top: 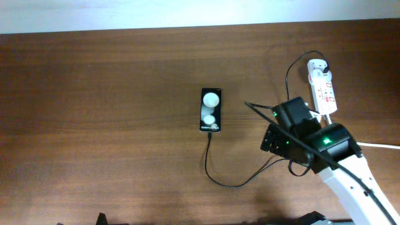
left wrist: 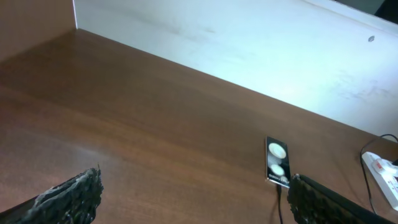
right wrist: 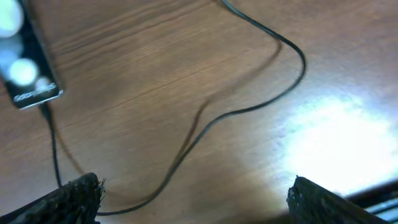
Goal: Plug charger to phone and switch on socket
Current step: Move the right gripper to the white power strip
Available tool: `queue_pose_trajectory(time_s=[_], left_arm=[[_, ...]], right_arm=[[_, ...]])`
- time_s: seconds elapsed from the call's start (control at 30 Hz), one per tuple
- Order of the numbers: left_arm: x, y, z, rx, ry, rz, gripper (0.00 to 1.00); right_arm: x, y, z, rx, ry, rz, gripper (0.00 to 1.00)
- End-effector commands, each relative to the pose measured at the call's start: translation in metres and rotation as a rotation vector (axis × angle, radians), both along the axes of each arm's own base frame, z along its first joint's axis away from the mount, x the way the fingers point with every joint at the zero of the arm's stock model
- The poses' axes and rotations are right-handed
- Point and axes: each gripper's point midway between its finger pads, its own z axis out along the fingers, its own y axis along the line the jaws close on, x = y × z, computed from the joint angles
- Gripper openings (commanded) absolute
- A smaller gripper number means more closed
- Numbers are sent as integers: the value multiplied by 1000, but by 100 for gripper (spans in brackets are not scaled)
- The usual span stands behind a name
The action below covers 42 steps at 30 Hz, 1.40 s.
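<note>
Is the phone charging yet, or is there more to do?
Nearly. Done, it seems: the charger meets the bottom edge of the phone. In hand: nothing; the left end effector and right end effector are both open and empty. Left: the switch on the socket, which I can't tell is on.

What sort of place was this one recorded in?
Probably a lab or office workbench: a wooden table against a plain white wall, with a phone, charger cable and power strip laid out.

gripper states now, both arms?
Left gripper: open, holding nothing.
Right gripper: open, holding nothing.
</note>
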Motion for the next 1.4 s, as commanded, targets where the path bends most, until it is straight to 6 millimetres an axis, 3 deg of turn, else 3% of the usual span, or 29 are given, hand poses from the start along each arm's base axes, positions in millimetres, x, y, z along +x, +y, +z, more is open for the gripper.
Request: queue_pose_trajectory(time_s=[0.0,0.27,0.47,0.67,0.9,1.03,1.13,1.2,1.37], left_arm=[[-3,-1,-4,-11,6,1,99],[-7,5,-15,0,56,36,99],[-13,39,-10,54,40,229,99],[-17,54,-6,77,27,319,99],[-8,44,2,6,-23,270,99],[29,43,-13,-127,-38,302,99],[85,40,-29,-215,-111,305,99],[113,39,-51,-215,-112,305,99],[150,39,-92,-216,-126,304,99]], right_arm=[[2,-14,2,17,8,-76,99],[4,-17,2,23,-1,-93,99],[5,-17,2,22,0,-92,99],[4,-17,2,22,0,-92,100],[0,-18,1,15,18,-92,100],[0,-18,1,15,18,-93,100],[-4,-19,0,10,34,-93,99],[-9,-21,-1,2,56,-92,99],[-10,-21,-1,-12,66,-42,99]])
